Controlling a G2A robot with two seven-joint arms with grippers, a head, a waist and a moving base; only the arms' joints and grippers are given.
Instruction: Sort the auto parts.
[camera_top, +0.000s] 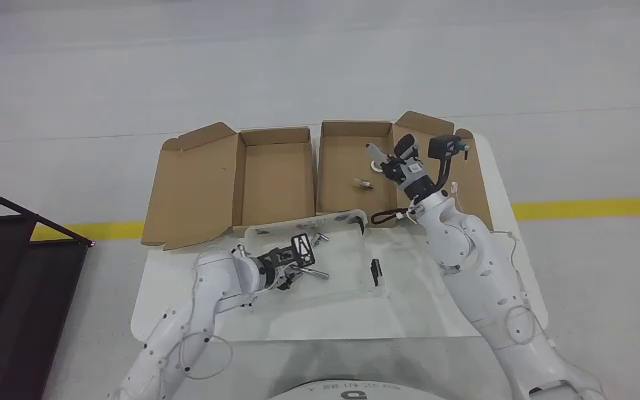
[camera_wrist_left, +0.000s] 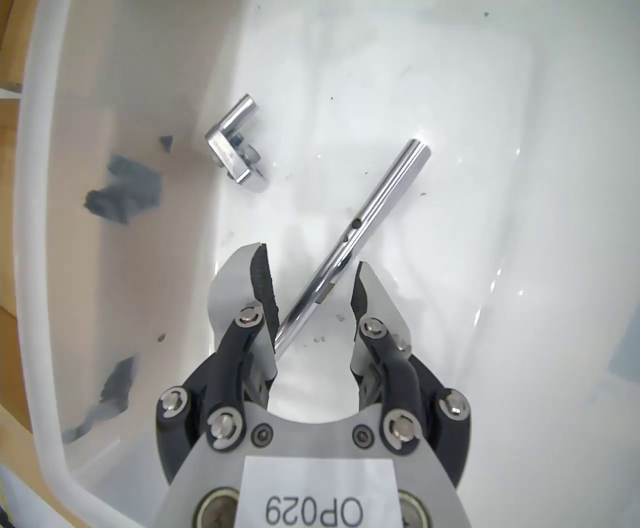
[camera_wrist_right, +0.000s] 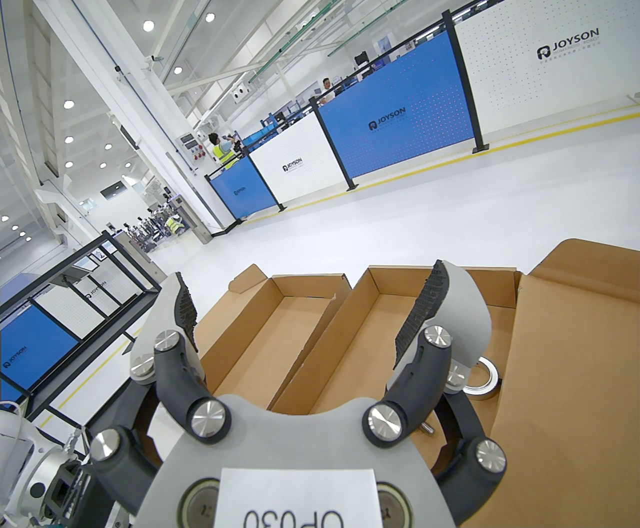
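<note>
A shiny metal rod (camera_wrist_left: 382, 195) lies slanted on the floor of the white tray (camera_top: 300, 222). My left gripper (camera_wrist_left: 310, 280) is low in the tray, open, its fingers on either side of the rod's near end, one pad (camera_wrist_left: 262, 285) touching it. A small metal bracket (camera_wrist_left: 232, 155) lies just beyond. My right gripper (camera_wrist_right: 310, 272) hangs open and empty over the right cardboard box (camera_top: 340, 150), where a metal ring (camera_wrist_right: 482, 377) and a small bolt (camera_wrist_right: 427, 427) lie. In the top view my left gripper (camera_top: 303, 250) is in the tray and my right gripper (camera_top: 385, 160) is over the box.
An open left cardboard box (camera_top: 275, 185) stands beside the right one behind the tray. A black part (camera_top: 376, 271) lies at the tray's right side. A black cable (camera_top: 388, 215) loops near the right arm. A dark rack (camera_top: 30, 290) stands left of the table.
</note>
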